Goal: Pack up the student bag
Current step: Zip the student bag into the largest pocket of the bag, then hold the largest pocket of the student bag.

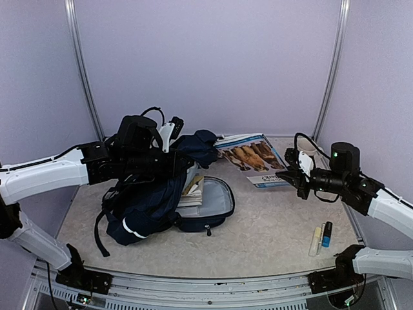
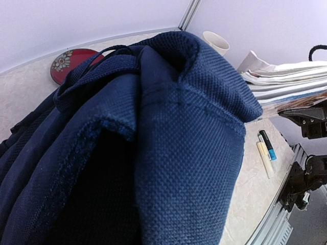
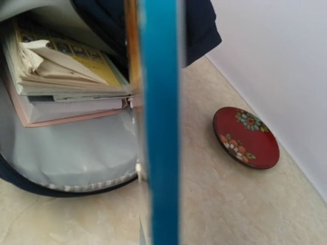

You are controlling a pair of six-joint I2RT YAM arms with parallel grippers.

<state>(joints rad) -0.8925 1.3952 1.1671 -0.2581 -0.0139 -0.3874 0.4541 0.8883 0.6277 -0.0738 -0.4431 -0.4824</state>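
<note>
The navy student bag (image 1: 151, 200) lies at the left of the table, its main compartment unzipped and showing grey lining (image 1: 216, 194) with books (image 1: 193, 187) inside. My left gripper (image 1: 173, 143) is shut on the bag's upper fabric and holds it up. In the left wrist view that fabric (image 2: 194, 153) fills the middle of the frame and hides the fingers. My right gripper (image 1: 285, 173) is shut on the corner of a magazine (image 1: 248, 154), right of the bag's opening. In the right wrist view the magazine's blue edge (image 3: 161, 127) stands in front of the books (image 3: 66, 81) in the bag.
A red flowered plate (image 3: 246, 138) lies by the back wall behind the bag. A white cup (image 2: 216, 42) stands at the back right. Two pens (image 1: 321, 237) lie near the right front edge. The right arm's base (image 1: 335, 278) is at the near right.
</note>
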